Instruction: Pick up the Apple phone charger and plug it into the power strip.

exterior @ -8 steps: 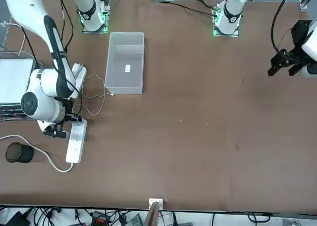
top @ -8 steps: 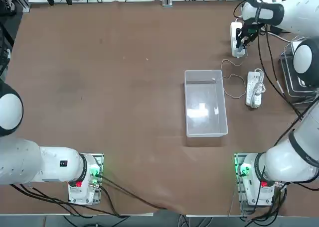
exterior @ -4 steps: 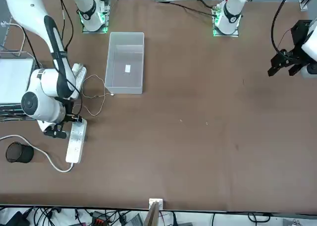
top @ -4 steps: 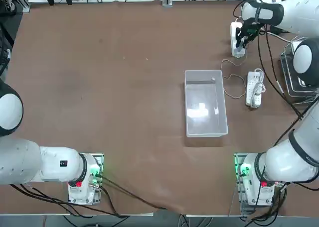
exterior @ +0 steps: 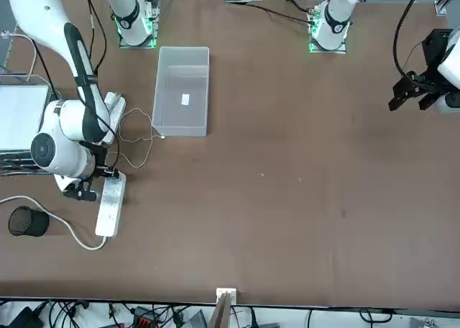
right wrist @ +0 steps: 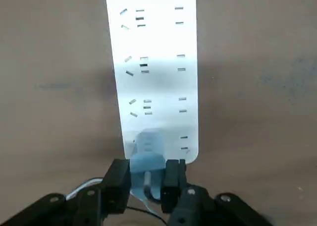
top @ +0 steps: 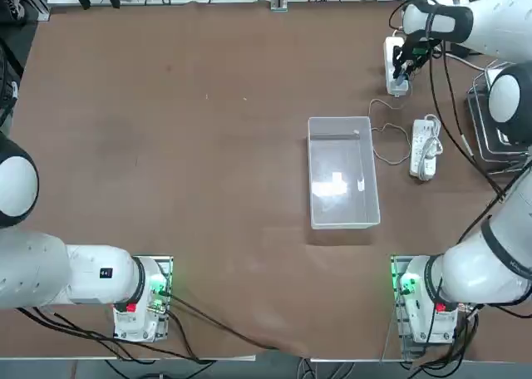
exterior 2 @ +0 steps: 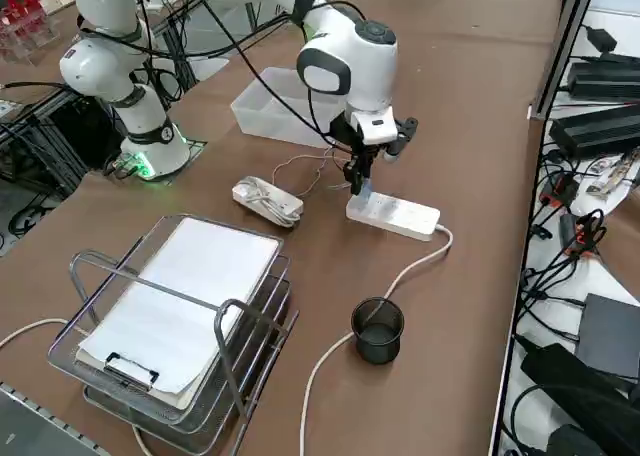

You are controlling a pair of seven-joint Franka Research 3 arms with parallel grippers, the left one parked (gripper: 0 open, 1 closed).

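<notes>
The power strip (right wrist: 153, 72) is a long white socket bar lying flat near the table's far right corner (top: 393, 61), (exterior: 109, 206), (exterior 2: 394, 215), with a thick white cord running from its end. My right gripper (right wrist: 146, 180) hovers over the strip's near end (top: 401, 70), (exterior 2: 360, 179), pointing down. It is shut on the Apple phone charger (right wrist: 147, 151), a small pale block that sits at the strip's last socket. I cannot tell whether its prongs are in. The charger's thin cable (top: 382, 131) loops back across the table toward the bin.
A white bar wound with its own cord (top: 424, 148) lies next to the cable loops. A clear plastic bin (top: 342, 173) stands mid-table. A wire tray holding a clipboard (exterior 2: 180, 306) and a black cup (exterior 2: 377, 328) sit at the table's right edge.
The right gripper has shifted very slightly along the strip's end while still holding the charger. Nothing else has moved.
</notes>
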